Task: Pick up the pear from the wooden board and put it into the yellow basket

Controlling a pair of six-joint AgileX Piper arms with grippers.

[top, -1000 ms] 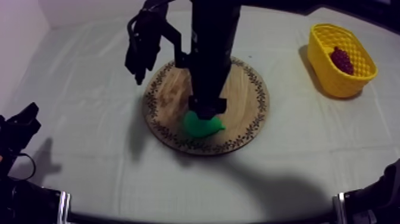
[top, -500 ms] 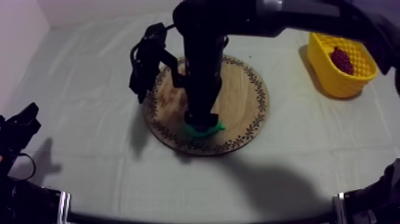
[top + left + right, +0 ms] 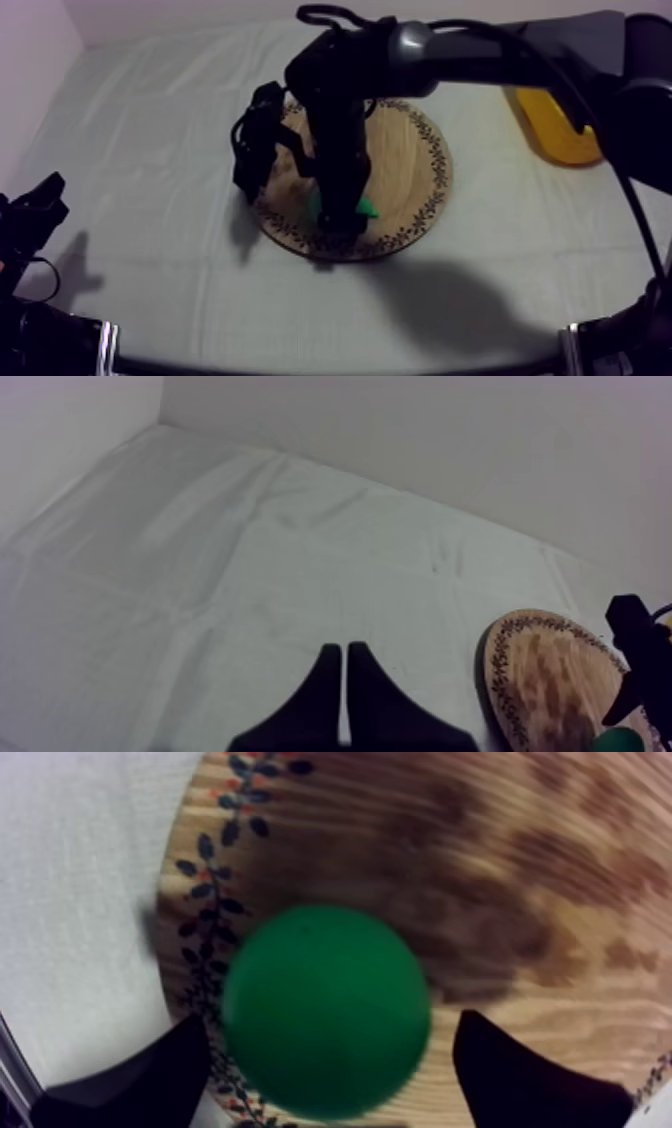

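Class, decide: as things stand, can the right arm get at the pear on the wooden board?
Probably yes: the right gripper hangs open over the pear, a finger each side, nothing between.

From above, the right arm (image 3: 470, 55) hides most of the pear (image 3: 365, 209), the middle of the board (image 3: 420, 170) and part of the basket (image 3: 560, 135). In the right wrist view the right gripper's (image 3: 332, 1020) 2 fingers (image 3: 150, 1077) run off the edge.

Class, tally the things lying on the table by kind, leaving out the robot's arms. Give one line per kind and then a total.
Wooden board: 1
Pear: 1
Yellow basket: 1
Bunch of grapes: 1
Total: 4
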